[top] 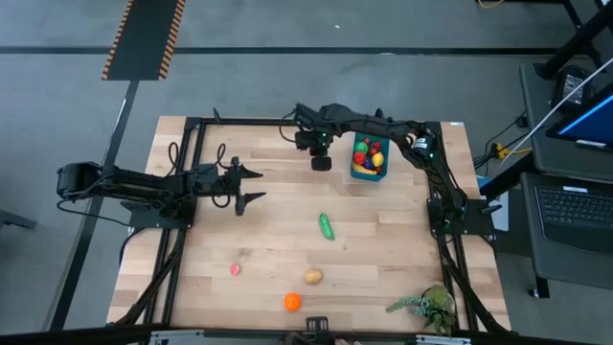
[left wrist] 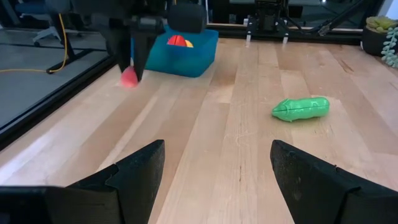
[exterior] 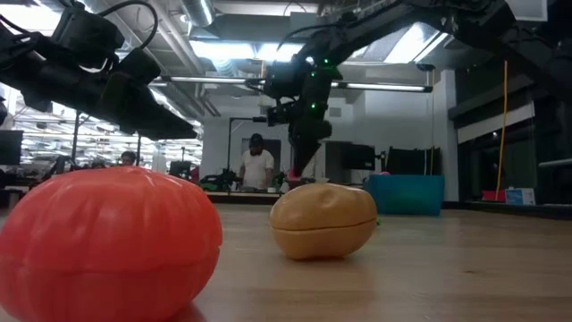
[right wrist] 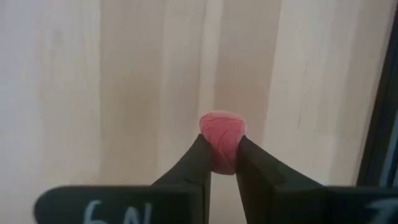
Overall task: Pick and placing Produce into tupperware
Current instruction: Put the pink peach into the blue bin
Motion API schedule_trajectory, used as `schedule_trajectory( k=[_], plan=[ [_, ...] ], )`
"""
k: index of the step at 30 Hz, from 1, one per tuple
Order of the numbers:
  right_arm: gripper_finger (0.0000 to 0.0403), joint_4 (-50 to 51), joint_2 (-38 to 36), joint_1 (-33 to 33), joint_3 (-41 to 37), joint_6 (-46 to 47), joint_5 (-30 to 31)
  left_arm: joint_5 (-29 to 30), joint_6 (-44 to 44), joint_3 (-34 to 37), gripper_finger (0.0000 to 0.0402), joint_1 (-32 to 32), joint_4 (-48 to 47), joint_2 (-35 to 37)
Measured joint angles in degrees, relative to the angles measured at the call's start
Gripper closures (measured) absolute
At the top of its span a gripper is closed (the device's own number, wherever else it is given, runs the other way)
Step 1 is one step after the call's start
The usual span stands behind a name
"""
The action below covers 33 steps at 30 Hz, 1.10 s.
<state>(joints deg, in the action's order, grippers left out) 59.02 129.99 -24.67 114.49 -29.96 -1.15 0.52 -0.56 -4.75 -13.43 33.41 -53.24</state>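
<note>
The right claw (right wrist: pixel 224 163) sits at the upper middle of the high view, just left of the blue tupperware (top: pixel 369 172), and its two fingers are pinched narrow on a small pink-red piece of produce (right wrist: pixel 222 144). The risk is plain: the fingertips catch only the lower end of that rounded piece, so it could squirt out or roll as it comes up off the desk (top: pixel 278 230), and a drop here would send it skittering toward the frame rail. The tupperware already shows red, yellow and green pieces heaped inside, so a clumsy release could bounce the new one off the pile and over the wall. The left wrist view shows the pink piece held above the desk surface, close beside the container's near wall.

The left claw (top: pixel 252 186) waits at the left middle of the high view, its fingers spread wide and empty. Still out on the desk: a green cucumber (top: pixel 327 226) near the centre, a small pink piece (top: pixel 235 270) lower left, a tan potato-like piece (top: pixel 313 277) and an orange one (top: pixel 292 303) near the bottom edge
</note>
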Motion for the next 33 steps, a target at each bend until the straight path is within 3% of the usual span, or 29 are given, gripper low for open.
schedule_trajectory(
  k=[12, 33],
  plan=[
    [0.0350, 15.3, 0.0, -0.8, 7.5, 6.2, 0.1, 0.0, 0.0, 0.0, 0.0115, 0.0, 0.0, 0.0],
    [0.0351, 11.4, -1.3, -1.8, 7.1, 7.8, 0.0, 0.0, -1.2, 0.0, 0.0115, 0.0, 0.0, 0.0]
  ],
)
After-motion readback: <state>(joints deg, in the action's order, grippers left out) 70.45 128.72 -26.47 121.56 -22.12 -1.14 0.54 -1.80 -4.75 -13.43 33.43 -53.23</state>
